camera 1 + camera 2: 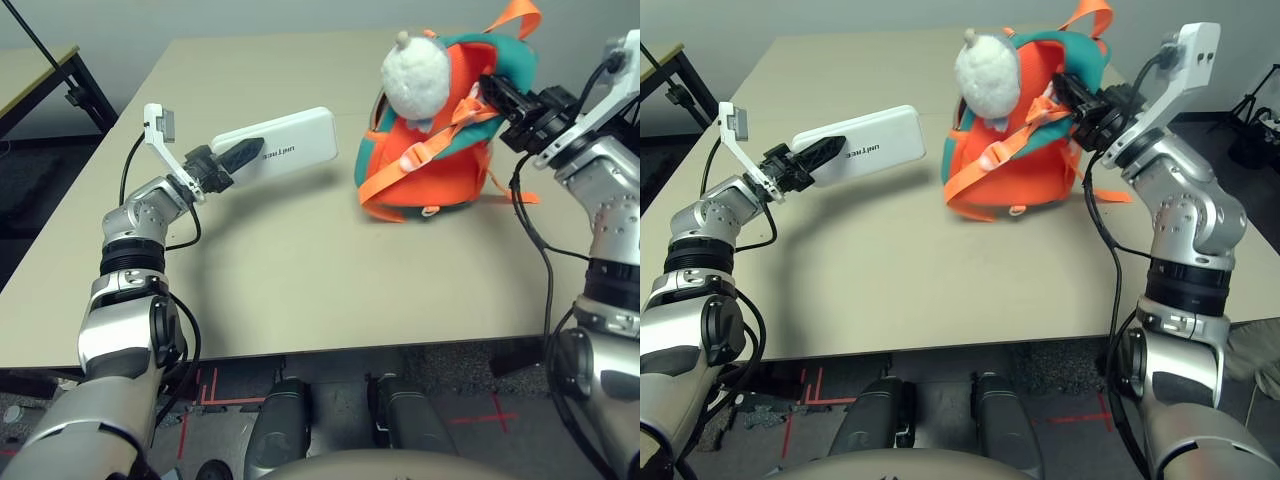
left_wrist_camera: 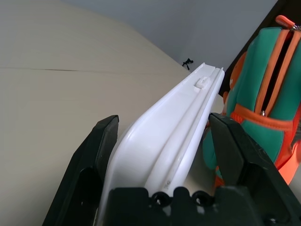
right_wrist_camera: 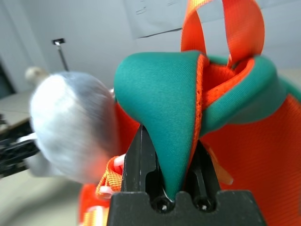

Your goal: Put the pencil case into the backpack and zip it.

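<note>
Task at an early stage. Our right gripper [image 3: 175, 165] pinches a fold of the teal fabric on the backpack [image 1: 455, 165], near its orange top handle [image 1: 515, 14]. Left gripper [image 2: 163, 155] has the pencil case [image 1: 285, 143] between its fingers, raised over the table [image 1: 270, 270], lettering toward us, to the left of the pack and apart from it. Whether the grip is firm we cannot tell.

Left to do, by our reading: bring the case across, get it into the pack, run the zipper. An orange-trimmed zip opening [image 2: 275, 70] on the pack's teal side shows a dark gap, so likely partly undone.

In the way: the plush charm [image 1: 416, 80] hangs on the side facing the case, and an orange strap [image 1: 415, 160] crosses the front; either could snag.
</note>
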